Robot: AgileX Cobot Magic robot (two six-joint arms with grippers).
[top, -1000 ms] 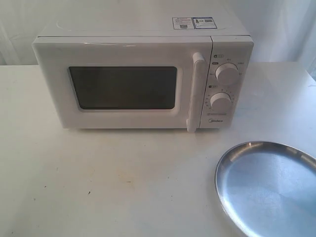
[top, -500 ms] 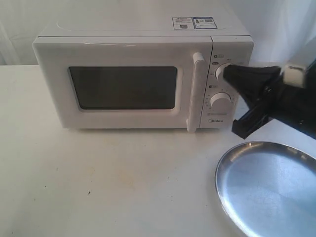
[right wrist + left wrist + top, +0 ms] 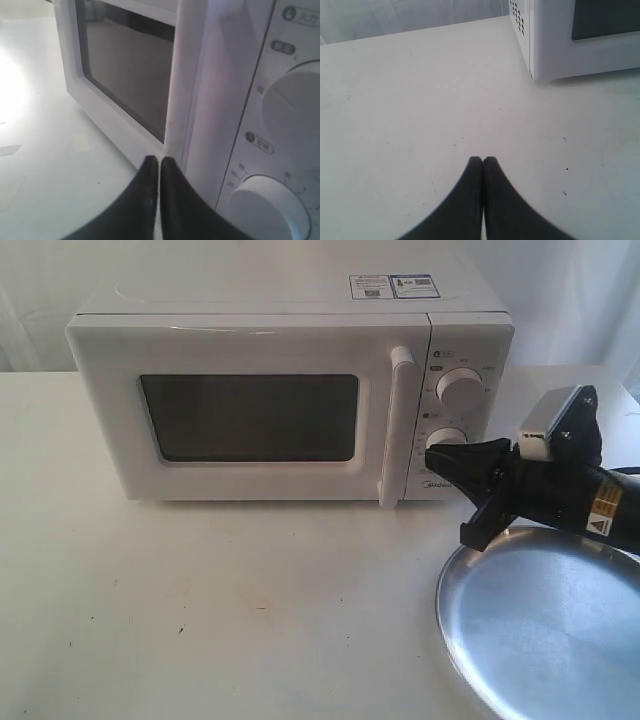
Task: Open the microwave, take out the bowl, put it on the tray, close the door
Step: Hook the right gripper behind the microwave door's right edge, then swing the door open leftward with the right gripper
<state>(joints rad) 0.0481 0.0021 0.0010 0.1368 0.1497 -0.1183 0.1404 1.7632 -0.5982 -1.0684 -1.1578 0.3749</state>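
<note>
Microwave (image 3: 290,390) is sitting toward the back of the white table (image 3: 230,600), front facing the exterior camera, with stickers (image 3: 392,286) showing on its top. Door (image 3: 250,415) is lying flush and closed. Its window is reading dark and the interior cannot be made out. Vertical bar handle (image 3: 396,430) is standing just left of the control panel, where the upper dial (image 3: 460,388) is showing in full and the lower dial (image 3: 447,437) is partly covered.

Right end effector (image 3: 435,454) is extending in from the right edge of the exterior view and pointing at the microwave front. Its tip is hanging in front of the lower dial, just right of the handle. Contact with the panel cannot be told. In the right wrist view the right end effector (image 3: 155,162) is showing both fingertips pressed together with nothing between them, aimed at the seam between handle and panel.

Tray (image 3: 540,630) is resting on the table at front right, near the microwave but apart from it, partly cut by the frame edge. The right arm is passing over its far rim.

Left end effector (image 3: 483,161) is showing only in its own wrist view, fingertips touching, gripping nothing, hovering over bare table near a lower corner of the microwave (image 3: 570,45)
</note>
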